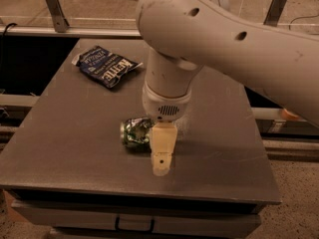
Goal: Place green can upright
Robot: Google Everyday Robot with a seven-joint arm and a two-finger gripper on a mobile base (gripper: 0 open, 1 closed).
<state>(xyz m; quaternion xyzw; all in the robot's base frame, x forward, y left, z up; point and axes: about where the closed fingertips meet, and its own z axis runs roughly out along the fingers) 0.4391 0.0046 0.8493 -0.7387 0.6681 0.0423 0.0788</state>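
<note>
Desk of dark grey carries the green can, which lies on its side near the middle, its length running from 9 to 3 o'clock. At the can's 3 o'clock end the tool hangs down from the white arm and overlaps it; I cannot tell whether the tool is wide or narrow. A dark blue chip bag lies well apart at the can's 11 o'clock.

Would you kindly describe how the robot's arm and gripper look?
The arm is bulky, rounded and white, with two small dark holes and a slotted grille on its cylindrical wrist. The gripper, a pale cream tapering piece, hangs at one end of the green can.
</note>
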